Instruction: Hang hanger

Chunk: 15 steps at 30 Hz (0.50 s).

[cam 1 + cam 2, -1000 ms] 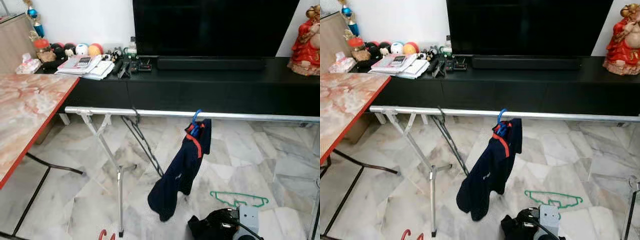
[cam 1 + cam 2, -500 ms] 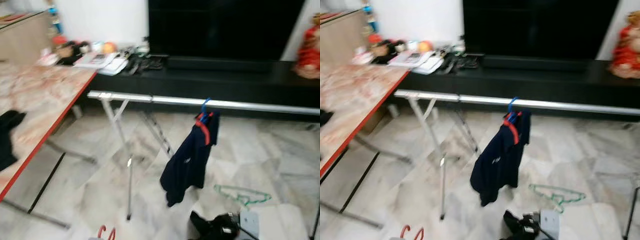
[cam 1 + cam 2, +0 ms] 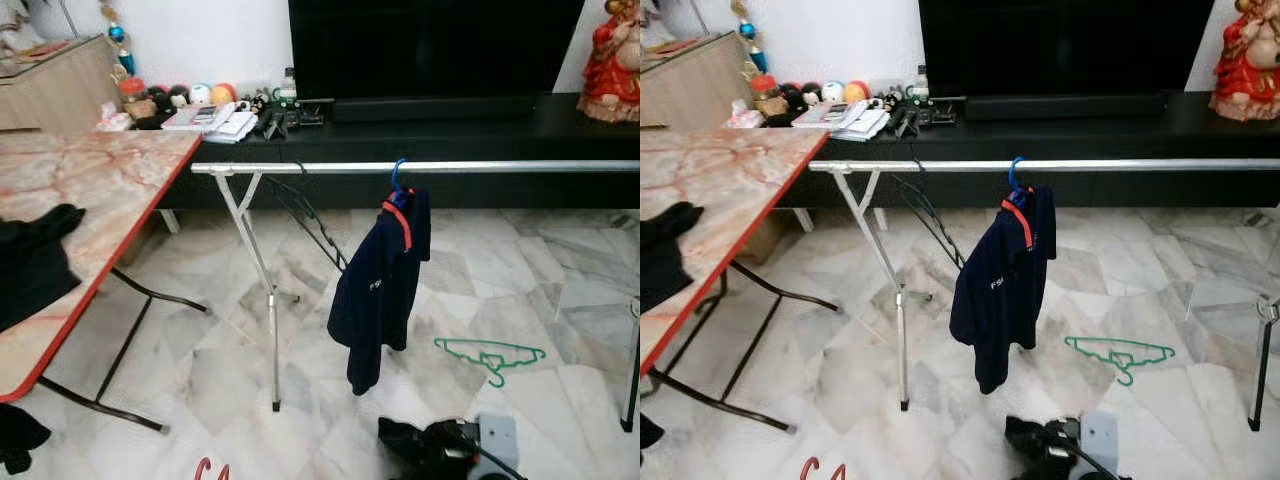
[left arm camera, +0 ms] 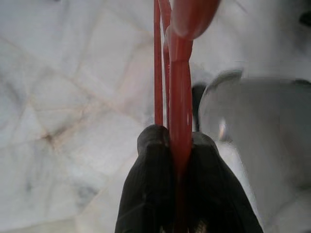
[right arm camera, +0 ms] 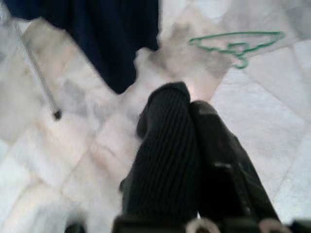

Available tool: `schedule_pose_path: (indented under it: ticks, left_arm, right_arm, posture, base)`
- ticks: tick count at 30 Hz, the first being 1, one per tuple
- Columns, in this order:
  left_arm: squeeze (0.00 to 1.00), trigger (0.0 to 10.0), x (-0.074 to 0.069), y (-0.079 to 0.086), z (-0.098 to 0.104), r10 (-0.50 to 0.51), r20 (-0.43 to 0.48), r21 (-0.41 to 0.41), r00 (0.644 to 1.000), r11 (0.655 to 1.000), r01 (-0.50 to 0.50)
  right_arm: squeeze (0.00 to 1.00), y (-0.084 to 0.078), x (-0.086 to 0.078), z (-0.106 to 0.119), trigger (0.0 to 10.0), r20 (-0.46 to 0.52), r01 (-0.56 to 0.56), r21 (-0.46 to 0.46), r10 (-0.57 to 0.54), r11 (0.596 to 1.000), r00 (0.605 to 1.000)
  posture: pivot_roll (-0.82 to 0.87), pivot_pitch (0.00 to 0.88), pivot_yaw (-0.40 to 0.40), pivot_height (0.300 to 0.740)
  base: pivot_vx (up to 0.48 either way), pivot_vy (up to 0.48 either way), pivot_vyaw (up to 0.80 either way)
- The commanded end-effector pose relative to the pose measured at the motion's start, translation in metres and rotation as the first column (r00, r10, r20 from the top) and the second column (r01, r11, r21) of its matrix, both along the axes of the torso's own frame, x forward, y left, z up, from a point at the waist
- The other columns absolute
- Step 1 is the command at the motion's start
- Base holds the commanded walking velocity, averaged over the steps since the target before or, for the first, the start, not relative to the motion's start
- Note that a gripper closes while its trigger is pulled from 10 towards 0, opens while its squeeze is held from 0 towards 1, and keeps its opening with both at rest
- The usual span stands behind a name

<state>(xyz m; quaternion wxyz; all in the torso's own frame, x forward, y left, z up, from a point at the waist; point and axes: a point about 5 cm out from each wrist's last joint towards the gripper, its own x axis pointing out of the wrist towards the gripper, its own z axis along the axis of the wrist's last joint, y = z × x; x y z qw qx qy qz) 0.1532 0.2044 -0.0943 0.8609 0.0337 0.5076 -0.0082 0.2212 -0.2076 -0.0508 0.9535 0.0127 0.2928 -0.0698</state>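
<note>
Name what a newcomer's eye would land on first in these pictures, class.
A navy shirt hangs on a blue hanger from the silver rail, midway along it. A green hanger lies on the marble floor beyond it, to the right. The left pincer is shut on a red hanger.

Left gripper: two long black fingers with a smooth surface and rounded tips. Right gripper: the same black fingers holding a black ribbed cloth, small metal rings at their base. Behind that hand, a pale grey boxy wrist piece and a thin black cable.
</note>
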Motion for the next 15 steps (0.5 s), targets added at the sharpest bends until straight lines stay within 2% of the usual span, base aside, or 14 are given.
schedule_pose_path:
  ticks: [1, 13, 15]
  left_arm:
    - [0.00, 10.0, -0.0031, 0.0005, -0.0013, -0.007, -0.019, 0.003, 1.000, 1.000, 0.007]
    - [0.00, 10.0, -0.0029, 0.0005, -0.0013, -0.010, -0.019, 0.004, 1.000, 1.000, 0.010]
    - [0.00, 10.0, -0.0030, 0.0006, -0.0013, -0.010, -0.019, 0.004, 1.000, 1.000, 0.010]
  right_arm:
    - [0.00, 0.0040, 0.0019, 0.0010, 10.0, 0.013, -0.001, 0.009, 0.001, 1.000, 1.000]
    - [0.00, 0.0039, 0.0018, 0.0008, 10.0, 0.011, -0.002, 0.010, 0.002, 1.000, 1.000]
    - [0.00, 0.0038, 0.0015, 0.0006, 10.0, 0.010, -0.002, 0.010, 0.002, 1.000, 1.000]
  posture:
    - [0.01, 0.049, 0.016, 0.740]
    - [0.01, 0.049, 0.016, 0.740]
    - [0.01, 0.049, 0.016, 0.740]
  base:
    - [-0.315, 0.000, 0.00]
    - [-0.313, 0.000, 0.00]
    - [0.000, 0.000, 0.00]
